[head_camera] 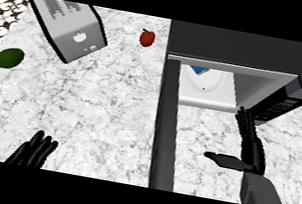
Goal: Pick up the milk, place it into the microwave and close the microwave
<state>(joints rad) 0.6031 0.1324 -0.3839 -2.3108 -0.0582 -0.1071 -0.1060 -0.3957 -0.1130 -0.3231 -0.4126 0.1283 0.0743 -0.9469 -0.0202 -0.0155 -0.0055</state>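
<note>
The right robot hand [249,151] hangs in front of the microwave's [243,64] open mouth with its fingers straight and its thumb spread out to the left, holding nothing. Beyond its fingertips, deep inside the cavity, stands the milk [207,81], a blue thing partly hidden from view, so the placing part of the task looks done and only the closing seems left. The door [167,127] stands swung wide open, seen edge-on as a long dark bar that runs toward the robot just to the left of this robot hand, between it and the rest of the desk [100,110]. The risk from here lies in that closing: the robot hand sits on the inner side of the door, so a swing started from this spot could trap the fingers against the microwave's front, or the thumb could slip off the door's edge and leave it ajar. The carton stands well back in the cavity, so the door should shut without tipping it. The left robot hand [34,152] rests open at the view's lower left, fingers up, well apart from all this.
</note>
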